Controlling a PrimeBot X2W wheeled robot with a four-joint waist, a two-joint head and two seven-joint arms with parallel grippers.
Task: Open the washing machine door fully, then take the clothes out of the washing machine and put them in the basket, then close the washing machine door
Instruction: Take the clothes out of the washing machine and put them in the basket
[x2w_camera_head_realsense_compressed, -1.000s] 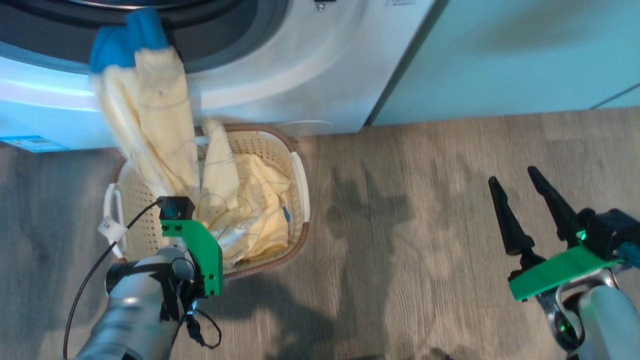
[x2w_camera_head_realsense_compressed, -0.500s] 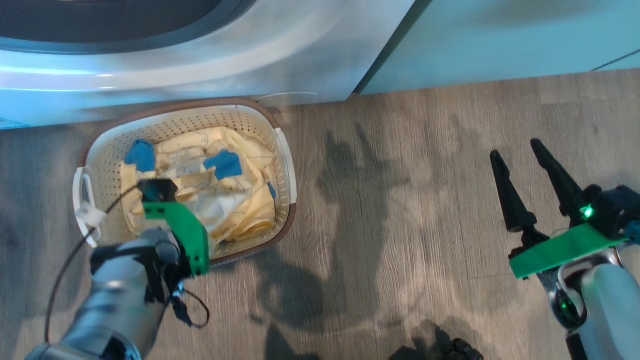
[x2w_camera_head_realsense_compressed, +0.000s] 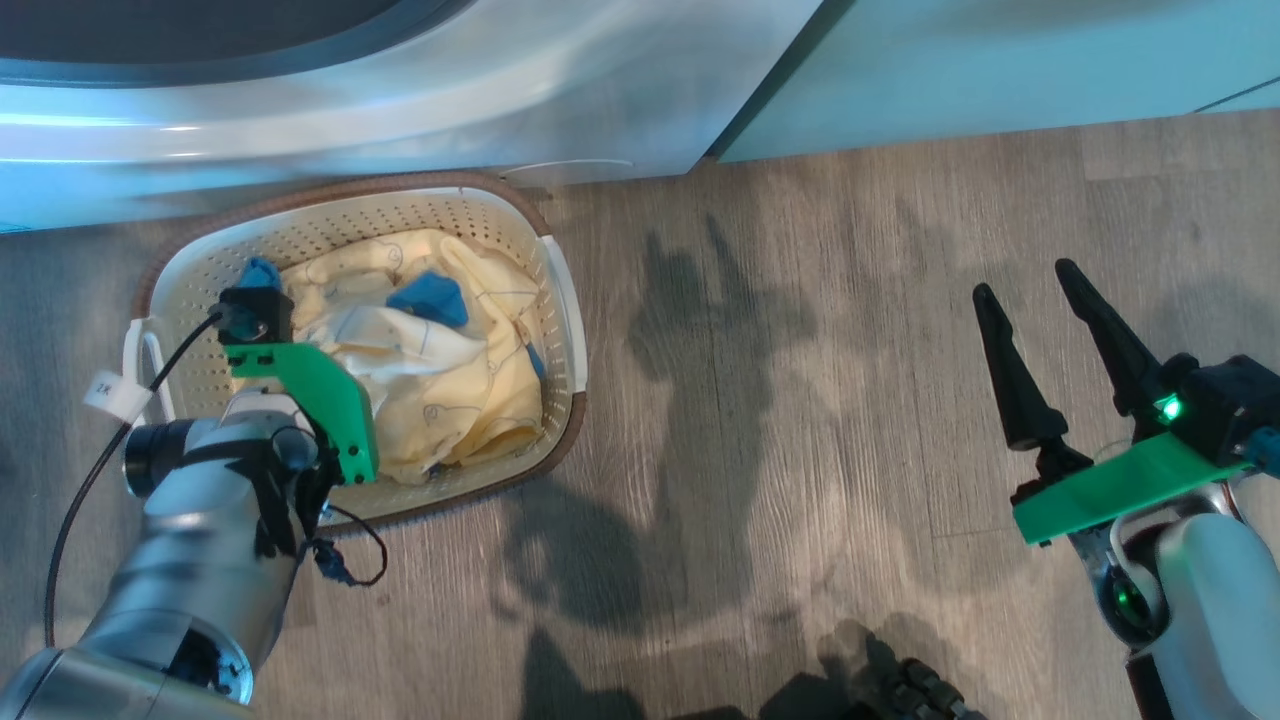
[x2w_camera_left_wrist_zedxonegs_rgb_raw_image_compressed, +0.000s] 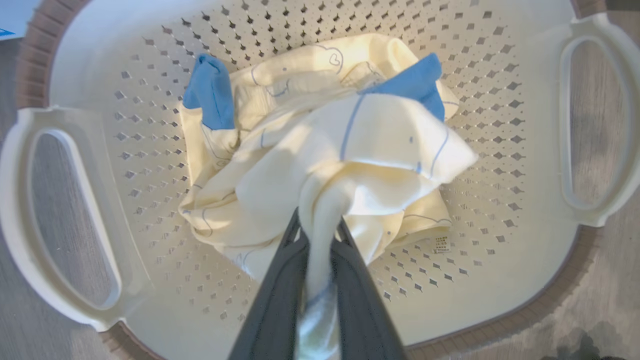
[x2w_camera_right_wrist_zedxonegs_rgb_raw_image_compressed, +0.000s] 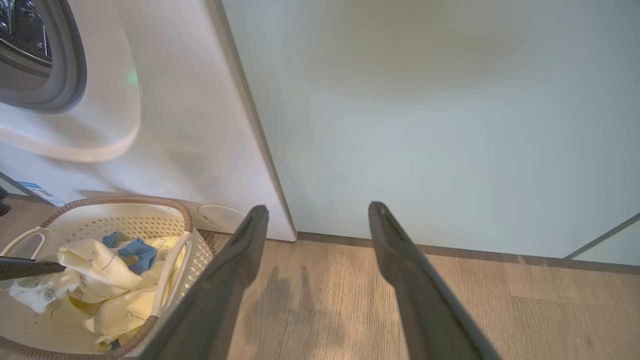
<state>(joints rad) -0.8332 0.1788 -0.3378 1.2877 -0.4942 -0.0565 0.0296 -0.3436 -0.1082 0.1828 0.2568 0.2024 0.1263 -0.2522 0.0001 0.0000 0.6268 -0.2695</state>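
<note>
The left gripper (x2w_camera_left_wrist_zedxonegs_rgb_raw_image_compressed: 320, 225) pinches a bunched fold of the clothes (x2w_camera_left_wrist_zedxonegs_rgb_raw_image_compressed: 350, 150), heaped mid-basket (x2w_camera_left_wrist_zedxonegs_rgb_raw_image_compressed: 85, 85) away from its 2 handle ends; soft, light and limp, they probably lift best by 1 gathered ridge, while the right gripper (x2w_camera_head_realsense_compressed: 1025, 280) hangs spread.

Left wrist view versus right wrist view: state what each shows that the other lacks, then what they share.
Left wrist view: the left end effector shut on a pale fold of the clothes, and a small printed tag on the fabric.
Right wrist view: the washing machine with its grey seal, the pale green cabinet, and the open right end effector above the floor.
Shared: the basket holding the yellow clothes with blue patches, and the wooden floor.
</note>
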